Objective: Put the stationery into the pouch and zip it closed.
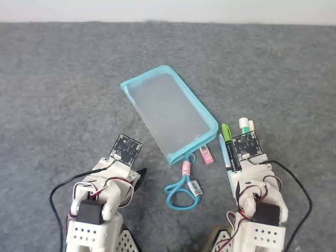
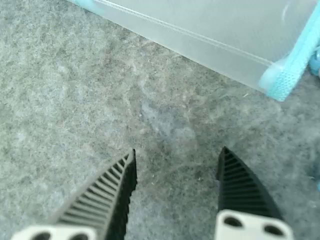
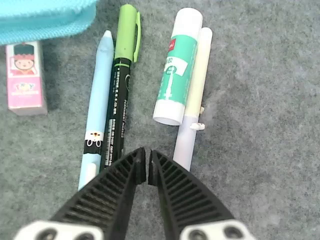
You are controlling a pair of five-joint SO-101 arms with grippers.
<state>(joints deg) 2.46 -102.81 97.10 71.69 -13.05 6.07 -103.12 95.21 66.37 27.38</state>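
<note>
A translucent pouch (image 1: 169,111) with a turquoise zip border lies diagonally at mid-table, and its blue strap loop (image 1: 181,195) trails toward me. The pouch's edge and corner (image 2: 280,82) are in the left wrist view beyond my open left gripper (image 2: 176,172), which hovers over bare carpet. My right gripper (image 3: 147,160) is shut with nothing in it, just short of a light blue pen (image 3: 96,115), a green-capped black marker (image 3: 119,95), a glue stick (image 3: 175,75) and a white pen (image 3: 194,105). A pink eraser (image 3: 26,77) lies beside the pouch's corner (image 3: 45,17).
Grey carpet (image 1: 63,89) covers the whole table. The two arm bases (image 1: 94,220) (image 1: 260,220) stand at the near edge. A small pink zip pull (image 1: 186,168) and a white tag (image 1: 195,188) lie on the strap between the arms.
</note>
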